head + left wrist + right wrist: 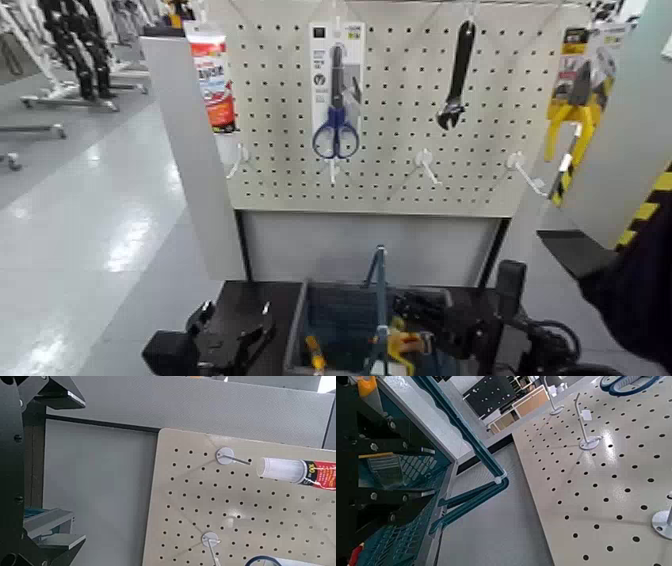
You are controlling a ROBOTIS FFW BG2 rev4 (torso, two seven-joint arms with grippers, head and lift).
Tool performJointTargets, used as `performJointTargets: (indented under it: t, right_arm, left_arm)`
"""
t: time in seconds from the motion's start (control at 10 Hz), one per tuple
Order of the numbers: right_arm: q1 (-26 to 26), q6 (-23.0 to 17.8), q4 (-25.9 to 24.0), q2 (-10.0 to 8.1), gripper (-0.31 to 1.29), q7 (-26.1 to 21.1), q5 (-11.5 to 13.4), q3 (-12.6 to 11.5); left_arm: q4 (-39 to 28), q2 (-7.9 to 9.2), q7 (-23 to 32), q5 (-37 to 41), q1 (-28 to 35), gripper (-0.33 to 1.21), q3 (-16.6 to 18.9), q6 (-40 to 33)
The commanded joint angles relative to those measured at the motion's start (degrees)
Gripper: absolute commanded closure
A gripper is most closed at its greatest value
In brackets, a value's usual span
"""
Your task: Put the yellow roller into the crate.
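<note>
The crate (298, 325) stands at the bottom centre of the head view, dark blue-grey, with an upright handle bar. The yellow roller (405, 346) lies inside it, just right of that bar; only its yellow handle shows. My right gripper (440, 330) hangs low over the crate's right half, right beside the roller. In the right wrist view my right gripper (421, 472) is barely open, with only the crate's slotted wall (391, 538) showing between the fingers. Parked left of the crate is my left gripper (232, 335), which the left wrist view shows as my left gripper (55, 459), open and empty.
Behind the crate rises a pegboard (400, 150) holding blue-handled scissors (336, 125), a black wrench (457, 75), a tube (213, 80) and bare hooks (427, 165). Yellow-handled pliers (575, 110) hang at the far right. An orange-handled item (315, 352) lies in the crate's left half.
</note>
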Motion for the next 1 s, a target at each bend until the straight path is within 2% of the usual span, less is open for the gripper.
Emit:
performJointTargets:
  t: [0.1,0.2,0.4,0.5,0.6,1.0]
  right_arm:
    - [0.1,0.4,-1.1,-0.17,0.11,0.0,2.3,-1.0]
    - [0.3,0.4,-2.1,-0.26,0.10,0.0,4.0,-1.5]
    - [1.0,-0.3,-3.2,-0.08,0.10,-1.1,4.8,-1.8]
    - [1.8,-2.0,-3.9,0.09,0.10,-2.2,5.1,-2.0]
    - [3.4,-4.2,-5.2,0.44,0.10,-4.8,5.1,-2.3]
    - [10.8,-13.1,-11.4,3.43,0.10,-16.1,10.2,-3.6]
  left_arm:
    - [0.0,0.09,-0.1,0.1,0.0,0.13,0.0,0.0]
    - [0.1,0.09,-0.1,0.1,-0.1,0.13,-0.1,0.0]
    - [0.1,0.18,-0.2,0.1,-0.3,0.13,-0.2,0.2]
    - [0.2,0.27,-0.3,0.1,-0.3,0.13,-0.3,0.2]
    - [0.2,0.27,-0.3,0.1,-0.3,0.13,-0.3,0.2]
    - [0.2,0.44,-0.3,0.1,-0.4,0.13,-0.4,0.3]
